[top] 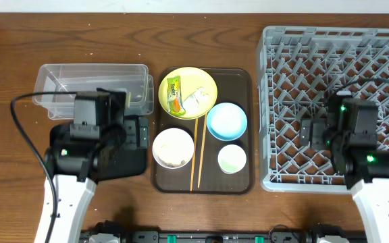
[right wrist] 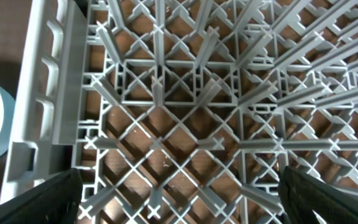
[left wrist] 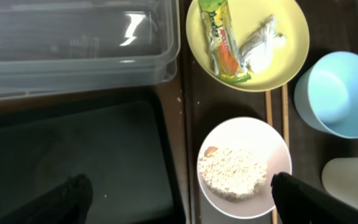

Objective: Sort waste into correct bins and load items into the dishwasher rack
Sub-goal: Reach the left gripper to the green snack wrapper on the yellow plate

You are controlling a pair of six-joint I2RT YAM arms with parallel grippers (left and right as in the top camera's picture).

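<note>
Snack wrapper (left wrist: 224, 40): where are we finding it?

We are seeing it lying on the yellow plate (left wrist: 291, 53), beside the crumpled paper (left wrist: 260, 50), on the brown serving tray (top: 238, 81). The left gripper (left wrist: 182, 199) is hanging over the seam between the black tray (left wrist: 73, 149) and the white bowl (left wrist: 229, 134) of rice (left wrist: 232, 171). The wrapper is sitting ahead of it, slightly right, not touching.

Are we gripping anything?

No. Both pincers are standing wide open and carrying nothing. The right gripper (right wrist: 188, 196) is hovering over the dishwasher rack (right wrist: 166, 124), well apart from the wrapper.
</note>
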